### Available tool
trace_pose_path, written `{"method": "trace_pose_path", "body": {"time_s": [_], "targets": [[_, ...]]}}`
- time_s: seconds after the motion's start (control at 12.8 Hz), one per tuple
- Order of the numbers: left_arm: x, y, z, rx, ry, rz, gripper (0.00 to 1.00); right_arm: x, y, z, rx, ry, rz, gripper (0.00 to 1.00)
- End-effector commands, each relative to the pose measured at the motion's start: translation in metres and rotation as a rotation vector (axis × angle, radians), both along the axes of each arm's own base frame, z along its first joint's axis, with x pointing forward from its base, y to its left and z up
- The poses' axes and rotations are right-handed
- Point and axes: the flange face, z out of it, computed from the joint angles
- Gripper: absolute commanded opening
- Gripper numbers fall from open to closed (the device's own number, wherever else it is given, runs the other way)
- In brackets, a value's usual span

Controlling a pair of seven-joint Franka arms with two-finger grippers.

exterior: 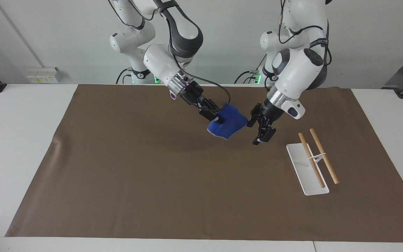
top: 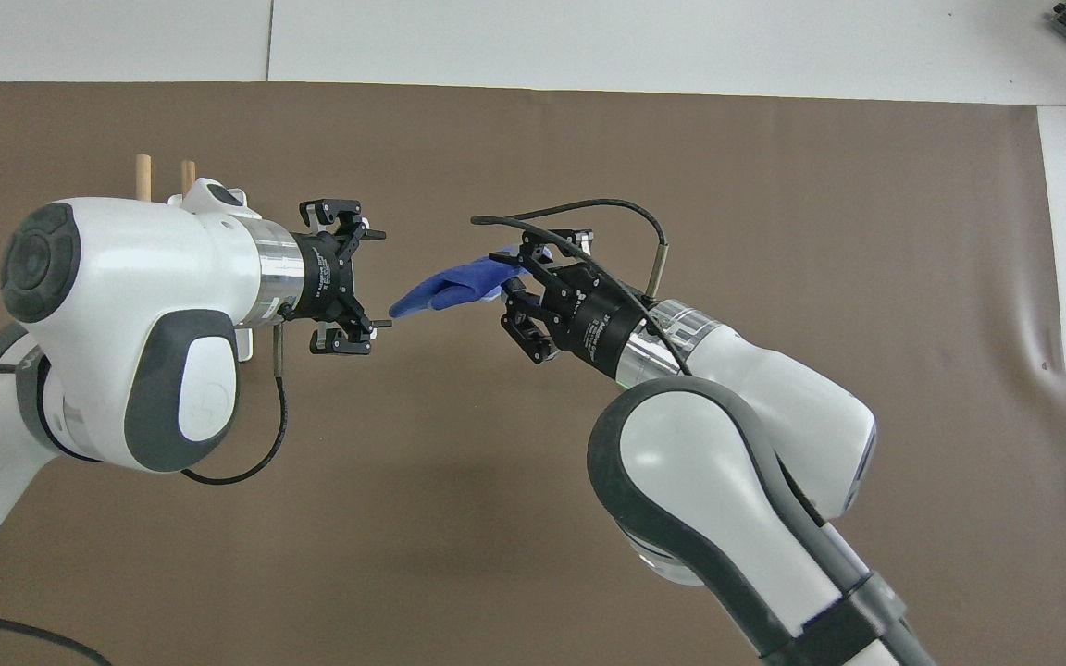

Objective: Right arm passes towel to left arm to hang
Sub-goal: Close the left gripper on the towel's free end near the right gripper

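Note:
My right gripper is shut on one end of the blue towel and holds it in the air over the middle of the brown mat. The towel sticks out toward my left gripper, which is open and faces it. The towel's free tip is level with the left gripper's fingertips, close to one finger and not between them. In the overhead view the towel spans the gap between the right gripper and the left gripper.
A white rack base with two wooden rods stands on the mat toward the left arm's end. In the overhead view only the rod tips show past the left arm's wrist. A black cable loops over the right gripper.

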Motion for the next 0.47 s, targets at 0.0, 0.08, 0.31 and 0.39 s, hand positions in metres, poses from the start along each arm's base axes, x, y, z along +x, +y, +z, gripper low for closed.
{"method": "trace_pose_path", "body": {"time_s": [0.0, 0.08, 0.31, 0.39], "targets": [[-0.009, 0.004, 0.004, 0.020, 0.040, -0.035, 1.00, 0.010, -0.016, -0.006, -0.010, 0.001, -0.066, 0.00], [-0.009, 0.002, 0.005, 0.020, 0.040, -0.038, 1.00, 0.010, -0.016, -0.005, -0.016, -0.005, -0.081, 0.00], [-0.008, -0.002, 0.008, 0.010, 0.028, -0.020, 1.00, 0.005, -0.008, -0.006, -0.008, 0.001, -0.075, 0.00], [-0.006, -0.002, 0.010, 0.005, 0.028, -0.002, 1.00, 0.003, -0.005, -0.005, 0.000, 0.004, -0.073, 0.00]]}}
